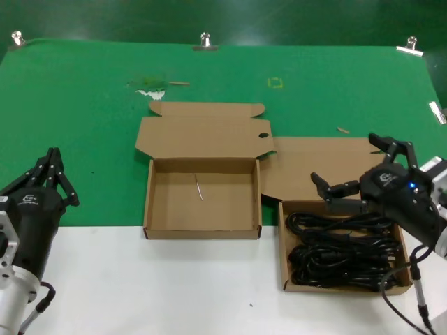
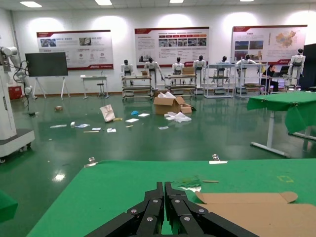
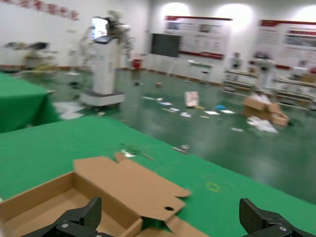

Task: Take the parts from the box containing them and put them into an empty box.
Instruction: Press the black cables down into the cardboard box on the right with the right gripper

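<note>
The black power cords bundled as long narrow coils (image 1: 341,252) lie tangled together in the shallow brown cardboard box with a plain floor (image 1: 283,246), so it is hard to count them, and the right arm hides the box's far right corner. In the right wrist view only the two black fingertips (image 3: 84,217) of the right end effector (image 1: 356,173) are visible at the lower edge, and the cords below it are cut off from that picture. In the head view this right end effector is spread wide, with one finger pointing toward the robot's left over the far rim of the cord box and the other raised behind it; it holds nothing, and I cannot tell if it touches the rim. The cords lie just below it and on its near side. The shallow brown cardboard box with a thin pale sliver on its floor (image 1: 155,202) stands to its left, apart from it, with the flat lid flap open behind. The left end effector (image 1: 54,174) is well apart at the left edge of the surface, its black fingers (image 2: 154,210) pressed together and gripping nothing. The surface (image 1: 84,125) is covered with green cloth held by metal clips at the far edge, and its near part is white. Beyond it there is a large hall with a shiny green floor, poster boards on the white wall, and scattered papers and cartons.
</note>
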Tool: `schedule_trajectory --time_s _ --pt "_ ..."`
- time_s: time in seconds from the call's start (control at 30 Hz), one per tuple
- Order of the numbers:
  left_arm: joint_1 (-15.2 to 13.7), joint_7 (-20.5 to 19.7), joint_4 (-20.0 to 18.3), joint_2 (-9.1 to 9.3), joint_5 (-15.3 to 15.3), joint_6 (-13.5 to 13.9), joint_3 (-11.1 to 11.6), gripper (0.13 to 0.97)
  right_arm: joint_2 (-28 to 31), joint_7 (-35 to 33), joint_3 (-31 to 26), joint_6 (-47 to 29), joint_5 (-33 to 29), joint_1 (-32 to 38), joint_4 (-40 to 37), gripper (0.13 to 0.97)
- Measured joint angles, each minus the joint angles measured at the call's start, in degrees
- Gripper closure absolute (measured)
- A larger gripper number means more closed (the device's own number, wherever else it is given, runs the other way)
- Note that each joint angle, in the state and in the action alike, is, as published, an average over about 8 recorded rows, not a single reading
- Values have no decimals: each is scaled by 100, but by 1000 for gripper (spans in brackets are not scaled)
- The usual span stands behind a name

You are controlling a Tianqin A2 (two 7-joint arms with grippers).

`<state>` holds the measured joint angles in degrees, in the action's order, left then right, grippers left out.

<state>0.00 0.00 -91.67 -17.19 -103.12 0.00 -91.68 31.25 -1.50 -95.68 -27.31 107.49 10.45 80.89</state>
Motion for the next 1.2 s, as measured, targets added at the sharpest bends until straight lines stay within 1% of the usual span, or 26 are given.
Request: schedule_trajectory --time_s 0.33,0.63,0.77,0.93,1.07,1.2 --pt "0 -2 0 0 0 0 0 946 768 192 -693 -1358 -271 1060 -238 129" --pt "0 -2 0 0 1 0 0 946 1274 -257 -1432 -3089 -645 2210 -643 129" --pt "0 -2 0 0 1 0 0 946 1351 -642 -1765 -3803 -888 2713 -1019 129" --pt "0 -2 0 0 1 0 0 946 1297 -1506 -2271 -4728 -1348 3503 -1786 129" --pt "0 -2 0 0 1 0 0 946 1108 -2181 -2720 -5322 -1852 4215 -2528 129" --pt "0 -1 0 0 1 0 0 946 804 -2592 -3063 -5604 -2292 4775 -3239 129"
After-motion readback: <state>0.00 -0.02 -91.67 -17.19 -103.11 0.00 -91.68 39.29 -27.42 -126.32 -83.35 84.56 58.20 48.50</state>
